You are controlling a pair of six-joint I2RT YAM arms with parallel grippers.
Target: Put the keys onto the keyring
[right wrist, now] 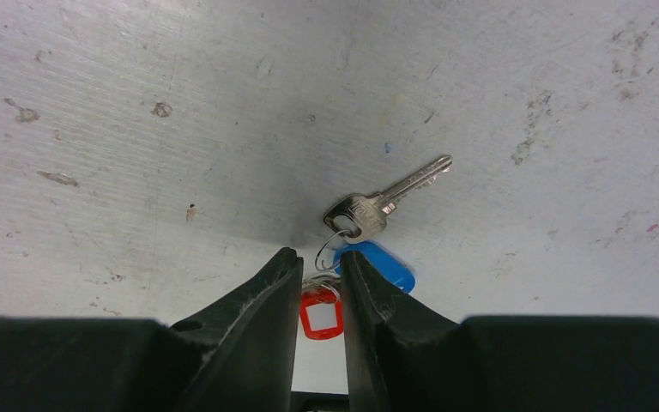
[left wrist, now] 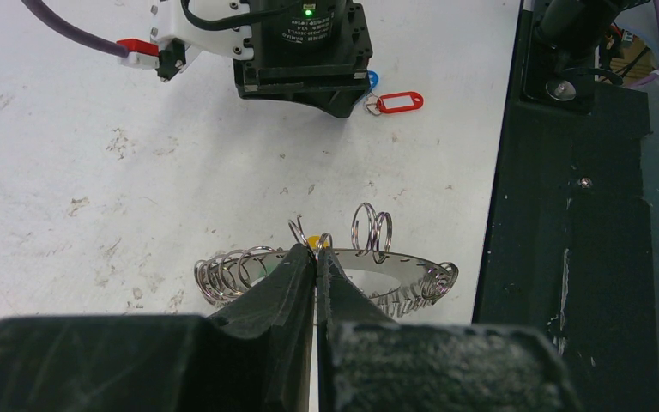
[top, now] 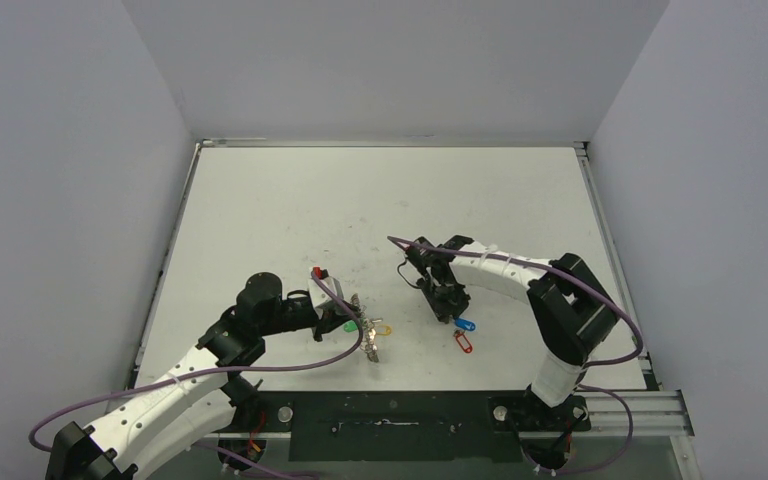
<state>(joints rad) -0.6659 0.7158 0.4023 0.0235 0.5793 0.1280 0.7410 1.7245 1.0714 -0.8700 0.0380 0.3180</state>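
Note:
The keyring [left wrist: 412,270], a flat grey ring edged with wire loops, is held on edge well above the table with my left gripper [left wrist: 316,253] shut on its rim; the top view shows the keyring [top: 367,328] there too. A silver key [right wrist: 386,199] with a blue tag [right wrist: 386,268] lies on the table just past my right gripper [right wrist: 319,262]. Its jaws stand a narrow gap apart and grip nothing. The red tag [right wrist: 321,316] shows through that gap; its key is hidden by the fingers. From above, the blue tag [top: 467,325] and red tag [top: 463,343] lie beside the right gripper [top: 450,305].
A green tag [top: 348,327] and a yellow tag [top: 384,329] hang at the keyring. The black base rail [top: 390,420] runs along the table's near edge, close in front of the keys. Grey walls enclose the white table [top: 380,200] on three sides.

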